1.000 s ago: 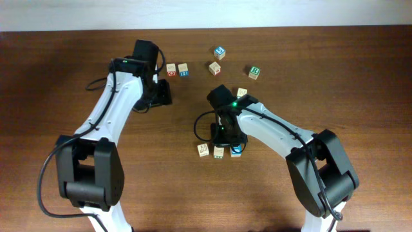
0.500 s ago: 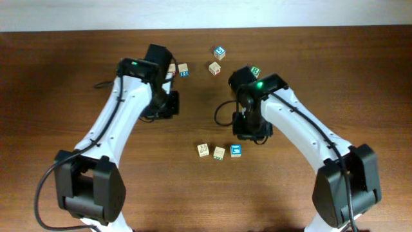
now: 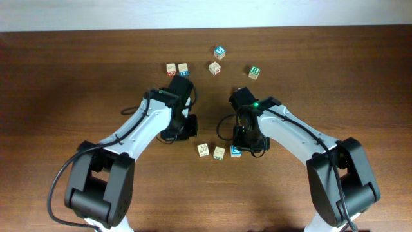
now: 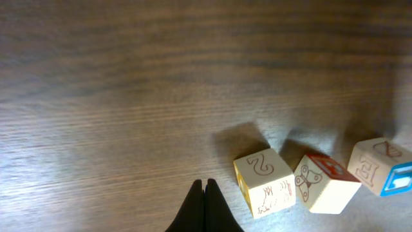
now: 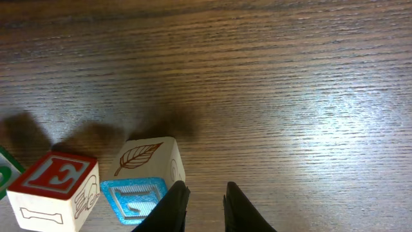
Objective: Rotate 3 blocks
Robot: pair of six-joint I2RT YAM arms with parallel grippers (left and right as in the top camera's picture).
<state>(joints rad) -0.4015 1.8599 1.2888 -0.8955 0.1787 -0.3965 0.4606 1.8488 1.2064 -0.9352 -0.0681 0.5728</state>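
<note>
Three blocks lie in a row at the table's centre: a pale tan block (image 3: 203, 150) (image 4: 265, 182), a red E block (image 3: 219, 153) (image 5: 55, 190) and a blue-faced block (image 3: 235, 151) (image 5: 145, 177). In the left wrist view the red-topped block (image 4: 325, 183) shows a butterfly side and the blue-faced block (image 4: 383, 166) sits at the right edge. My left gripper (image 3: 190, 132) (image 4: 205, 185) is shut and empty, just left of the tan block. My right gripper (image 3: 246, 149) (image 5: 206, 187) stands narrowly open with nothing between its fingers, its left finger right beside the blue-faced block.
Several other cubes lie at the back: a red-marked cube (image 3: 171, 69), a blue-marked cube (image 3: 183, 69), a tan cube (image 3: 214, 67), a blue cube (image 3: 220, 52) and a green-lettered cube (image 3: 255, 72). A green edge (image 5: 4, 173) shows at the right wrist view's left border.
My left arm swung from the back left down toward the row and its jaws shut. My right arm lifted away toward the back, then came back beside the blue-faced block.
</note>
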